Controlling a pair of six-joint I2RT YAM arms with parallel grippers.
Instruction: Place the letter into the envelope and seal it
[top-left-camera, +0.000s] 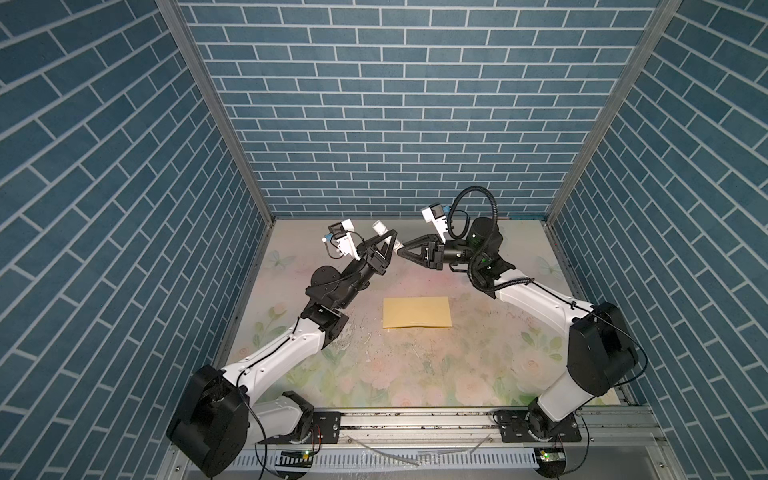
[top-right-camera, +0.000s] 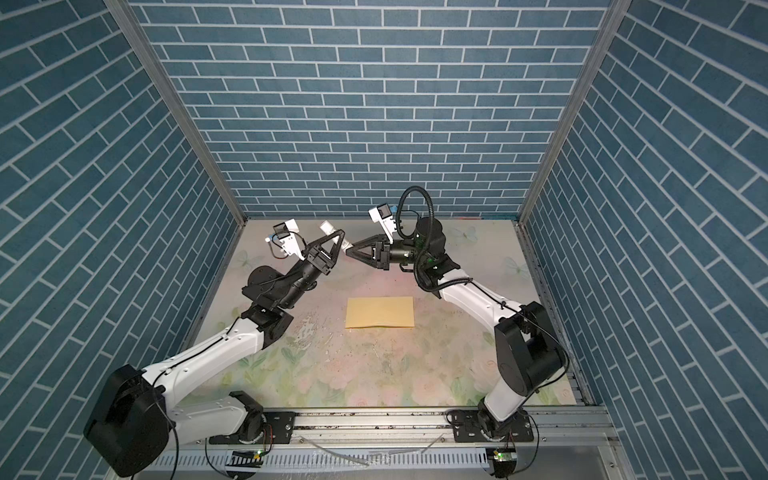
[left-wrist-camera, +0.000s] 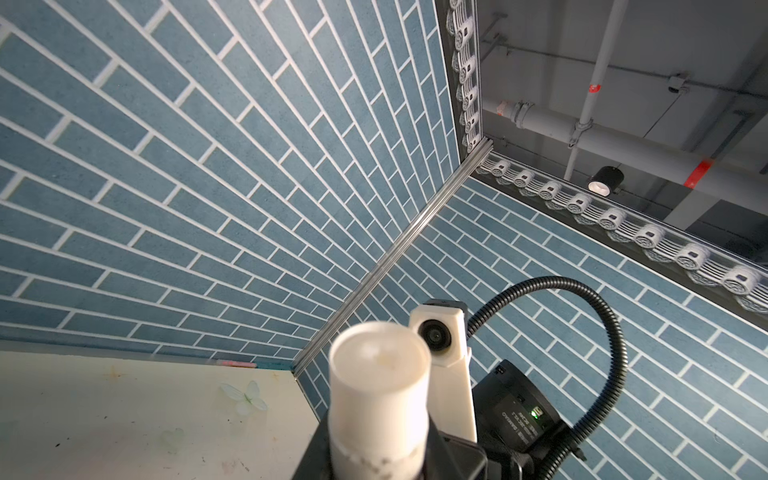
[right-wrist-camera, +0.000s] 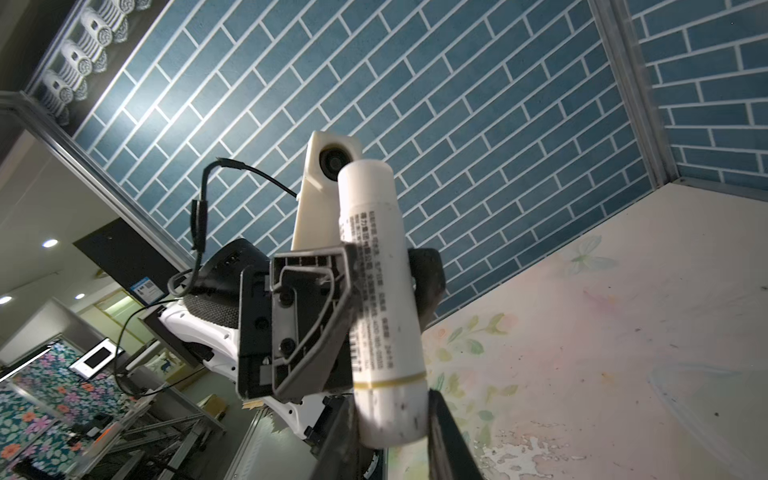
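A yellow-tan envelope (top-left-camera: 417, 312) (top-right-camera: 380, 312) lies flat in the middle of the table, its flap not standing up. The letter is hidden. Above the back of the table both grippers meet on a white glue stick (top-left-camera: 380, 227) (top-right-camera: 327, 227) (left-wrist-camera: 380, 374) (right-wrist-camera: 374, 270), which is tilted. My left gripper (top-left-camera: 390, 240) (top-right-camera: 340, 235) (left-wrist-camera: 386, 457) (right-wrist-camera: 380, 291) is shut round the stick's printed body. My right gripper (top-left-camera: 401, 252) (top-right-camera: 349, 251) (right-wrist-camera: 390, 424) is shut on the stick's lower end, below a yellow band. Both grippers are well behind the envelope and above it.
The table (top-left-camera: 415, 374) has a pale floral cover with scuffs and stains. Blue brick-pattern walls close it in on the left, back and right. An aluminium rail (top-left-camera: 415, 419) with both arm bases runs along the front edge.
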